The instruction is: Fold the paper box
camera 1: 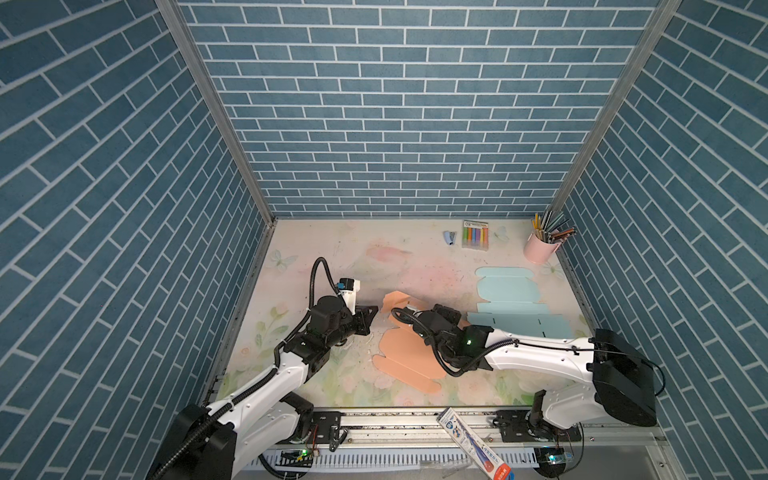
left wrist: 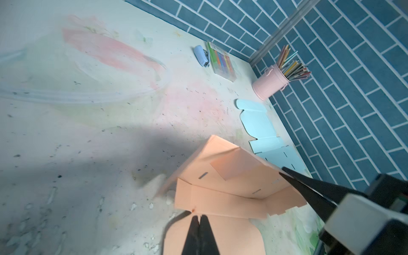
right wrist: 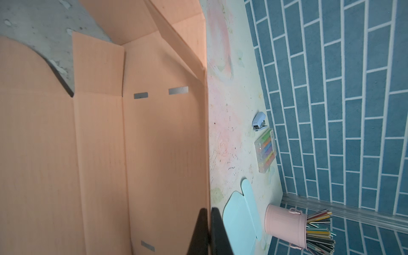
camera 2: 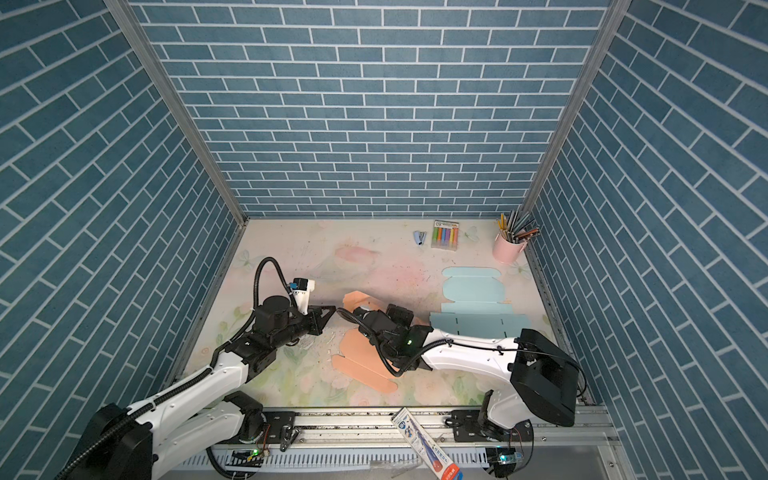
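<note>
The orange paper box (camera 1: 399, 349) lies partly folded in the middle of the mat in both top views (camera 2: 357, 353), its near flaps flat and its far panels raised. My left gripper (camera 1: 375, 309) is shut and empty, its tips (left wrist: 199, 217) just over a flat rounded flap by the box's (left wrist: 220, 176) left corner. My right gripper (camera 1: 448, 309) reaches in from the right and is shut on the edge of a raised wall of the box (right wrist: 154, 132), the panel's rim between its fingertips (right wrist: 208, 209). The right fingers (left wrist: 298, 178) also show in the left wrist view.
A flat light-blue box blank (camera 1: 509, 291) lies right of the orange one. At the back stand a pink cup of pencils (camera 1: 538, 247), a marker pack (camera 1: 476, 235) and a small stapler (camera 1: 449, 237). A printed tube (camera 1: 473, 440) lies across the front rail.
</note>
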Tool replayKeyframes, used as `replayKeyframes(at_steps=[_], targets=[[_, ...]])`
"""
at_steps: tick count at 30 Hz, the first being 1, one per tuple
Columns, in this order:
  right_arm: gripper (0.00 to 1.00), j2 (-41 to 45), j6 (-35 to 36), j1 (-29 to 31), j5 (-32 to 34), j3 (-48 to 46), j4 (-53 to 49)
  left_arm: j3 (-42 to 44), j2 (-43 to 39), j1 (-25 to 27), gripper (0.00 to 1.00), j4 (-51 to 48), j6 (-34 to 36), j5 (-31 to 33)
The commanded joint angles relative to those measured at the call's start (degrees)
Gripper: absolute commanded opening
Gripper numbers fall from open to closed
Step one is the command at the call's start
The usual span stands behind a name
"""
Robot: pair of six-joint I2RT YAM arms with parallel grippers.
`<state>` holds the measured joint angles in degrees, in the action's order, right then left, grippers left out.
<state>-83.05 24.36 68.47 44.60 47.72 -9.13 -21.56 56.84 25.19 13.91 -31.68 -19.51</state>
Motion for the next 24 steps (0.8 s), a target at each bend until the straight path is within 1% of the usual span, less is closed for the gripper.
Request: replayKeyframes(at_steps=[1,3,5,7,9,12,18,22,24], targets=[[0.00,-0.37,4.28,1.01,3.89,-0.56,3.51,-2.61,2.23,-4.83,0.00,-0.80,0.30,-1.58],[0.00,-1.49,4.86,1.11,4.87,-0.66,3.74,-3.90,5.36,-8.00,0.00,0.89,1.50,-2.00],[0.00,-1.72,5.71,1.39,4.80,-0.92,4.29,-5.48,9.88,-10.65,0.00,3.15,2.88,-3.78],[0.00,-1.77,6.98,1.56,4.75,-1.22,5.47,-7.56,15.20,-11.75,0.00,5.17,4.40,-5.38],[0.00,-2.24,8.30,1.56,4.54,-1.14,6.39,-9.45,19.65,-11.57,0.00,7.14,5.88,-6.19],[0.00,-3.45,9.68,1.58,3.19,-1.29,7.13,-9.17,23.53,-10.62,0.00,13.01,6.42,-7.22],[0.00,-8.02,12.74,1.40,3.90,-1.47,10.93,-11.23,34.50,-10.40,0.00,19.99,7.71,-10.83],[0.00,-9.27,14.33,0.93,2.96,-2.10,14.31,-13.17,37.63,-7.51,0.00,20.03,10.15,-11.83],[0.00,-9.43,16.43,0.82,3.17,-2.66,16.85,-12.94,38.15,-6.39,0.00,20.45,10.53,-12.23]])
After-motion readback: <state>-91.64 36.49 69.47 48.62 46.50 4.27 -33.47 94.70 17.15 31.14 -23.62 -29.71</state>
